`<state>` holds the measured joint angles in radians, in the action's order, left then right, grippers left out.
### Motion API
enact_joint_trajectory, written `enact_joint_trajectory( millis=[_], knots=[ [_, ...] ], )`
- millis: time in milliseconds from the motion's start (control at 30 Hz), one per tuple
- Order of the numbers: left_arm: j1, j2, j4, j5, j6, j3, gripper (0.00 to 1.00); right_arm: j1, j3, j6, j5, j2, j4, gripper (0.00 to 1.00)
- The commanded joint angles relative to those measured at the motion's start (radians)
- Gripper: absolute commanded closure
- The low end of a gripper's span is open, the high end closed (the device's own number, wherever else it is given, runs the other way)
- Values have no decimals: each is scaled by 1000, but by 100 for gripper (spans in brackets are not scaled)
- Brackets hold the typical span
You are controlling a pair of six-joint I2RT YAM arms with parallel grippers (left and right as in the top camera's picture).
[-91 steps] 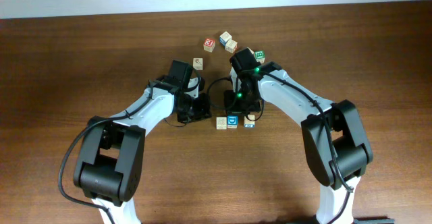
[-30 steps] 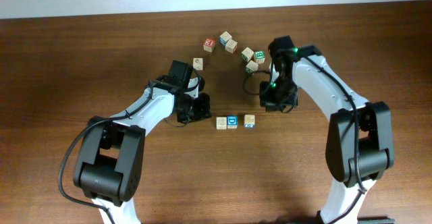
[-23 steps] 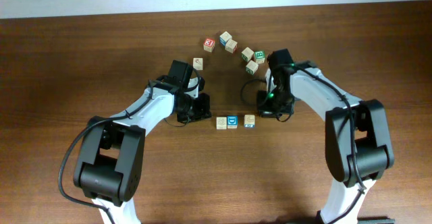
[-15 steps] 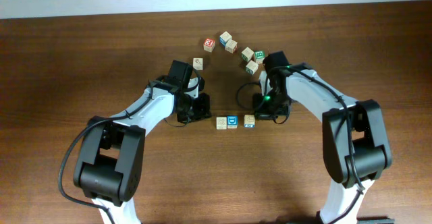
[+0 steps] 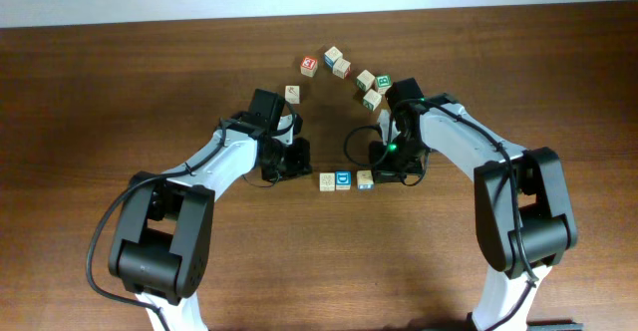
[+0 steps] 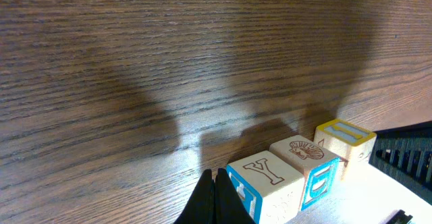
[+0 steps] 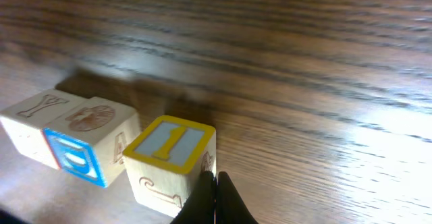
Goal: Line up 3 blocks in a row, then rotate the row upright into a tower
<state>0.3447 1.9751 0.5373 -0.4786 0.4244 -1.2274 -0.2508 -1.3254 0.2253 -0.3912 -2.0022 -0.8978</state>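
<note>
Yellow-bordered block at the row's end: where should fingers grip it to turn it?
From above, on the two faces of the yellow-bordered block that run along the row; both look free. The middle block crowds its inner face. The right gripper, shut beside it, must open first.

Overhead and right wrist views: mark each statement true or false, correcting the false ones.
1. Three blocks lie in a row between the arms. True.
2. The right fingers stand wide open. False: they are shut.
3. The yellow-rimmed block is lifted off the table. False: it rests on it, fingertips beside its corner.
4. The Y block is at one end of the row. True.
5. The red-faced block is in the row. False: it lies apart, farther back.
</note>
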Motion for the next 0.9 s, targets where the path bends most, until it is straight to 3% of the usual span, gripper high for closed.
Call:
enact_joint_trajectory(
  millis=[0, 867],
  knots=[
    [0, 7, 1, 0, 9, 4, 100, -5, 8, -1, -44, 0, -3, 96],
    [0, 7, 1, 0, 9, 4, 100, -29, 8, 144, -42, 0, 29, 96]
  ],
)
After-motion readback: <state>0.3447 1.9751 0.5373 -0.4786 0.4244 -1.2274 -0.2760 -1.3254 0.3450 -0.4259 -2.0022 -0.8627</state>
